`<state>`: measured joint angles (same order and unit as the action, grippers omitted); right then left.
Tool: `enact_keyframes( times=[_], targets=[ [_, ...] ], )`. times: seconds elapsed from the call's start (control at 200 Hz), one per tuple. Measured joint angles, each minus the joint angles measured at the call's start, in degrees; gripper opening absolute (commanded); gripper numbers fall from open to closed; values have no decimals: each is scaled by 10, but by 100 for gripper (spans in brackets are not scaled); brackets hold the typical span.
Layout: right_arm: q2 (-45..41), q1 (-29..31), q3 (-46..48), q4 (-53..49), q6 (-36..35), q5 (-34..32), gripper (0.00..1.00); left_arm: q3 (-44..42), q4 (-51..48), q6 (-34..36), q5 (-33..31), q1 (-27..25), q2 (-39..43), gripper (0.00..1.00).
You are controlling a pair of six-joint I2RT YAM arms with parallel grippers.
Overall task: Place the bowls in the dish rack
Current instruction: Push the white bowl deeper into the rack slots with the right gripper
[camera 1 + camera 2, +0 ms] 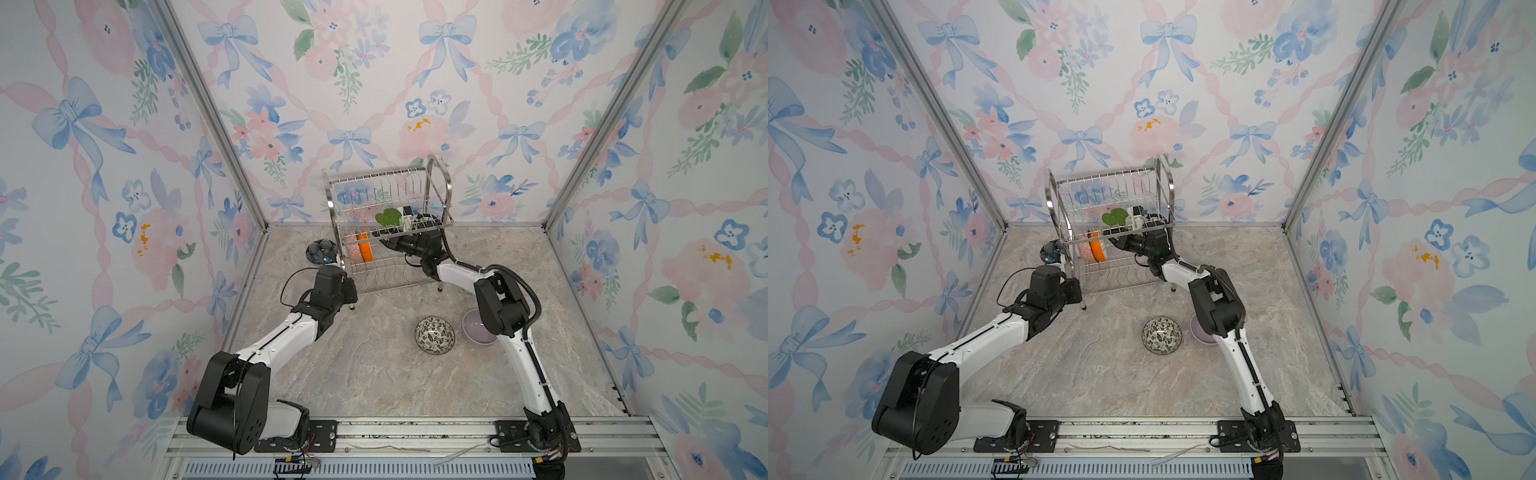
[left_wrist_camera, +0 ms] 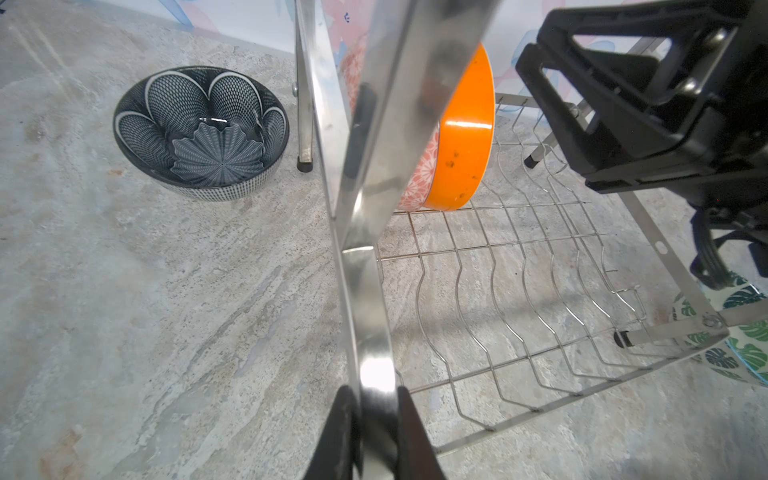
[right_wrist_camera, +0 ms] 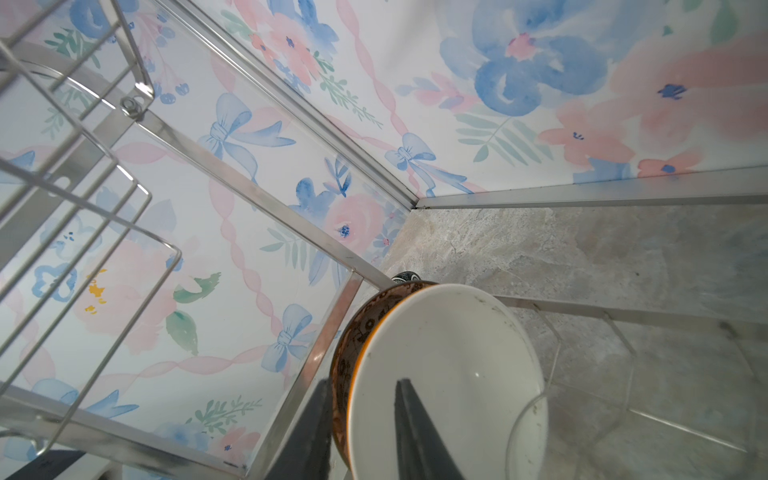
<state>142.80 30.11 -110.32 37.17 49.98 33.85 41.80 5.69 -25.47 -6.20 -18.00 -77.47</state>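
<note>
Pinched by left gripper (image 2: 374, 395): side frame of dish rack (image 2: 368, 291). Held just short of rim of white bowl (image 3: 457, 374): right gripper (image 3: 361, 381). That bowl stood on edge in rack's lower shelf, against pink-backed bowl (image 2: 419, 183). Beside rack: dark blue bowl (image 2: 199, 133). Before rack: leaf-patterned bowl (image 1: 434, 335), lavender bowl (image 1: 473, 332).

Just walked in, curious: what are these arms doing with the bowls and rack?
The left gripper is clamped on the side frame of the dish rack, likely steadying it. The right gripper is just short of the rim of the orange bowl, which stands on edge in the lower shelf beside a pink bowl. The dark blue bowl, a floral bowl and the lavender bowl sit on the table.
</note>
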Motion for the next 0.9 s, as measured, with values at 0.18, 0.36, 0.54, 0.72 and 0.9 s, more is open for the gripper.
enact_keyframes(
  times=[0.18,0.36,0.54,0.72,0.9],
  targets=[
    [18,3,-28,-9,2,-3,18,0,0,0,0,0,0,0],
    [28,15,-39,-24,2,-7,13,0,0,0,0,0,0,0],
    [28,26,-39,-24,2,-9,12,0,0,0,0,0,0,0],
    [28,26,-39,-24,2,-11,10,0,0,0,0,0,0,0],
    [28,26,-30,-9,2,-12,11,0,0,0,0,0,0,0]
  ],
)
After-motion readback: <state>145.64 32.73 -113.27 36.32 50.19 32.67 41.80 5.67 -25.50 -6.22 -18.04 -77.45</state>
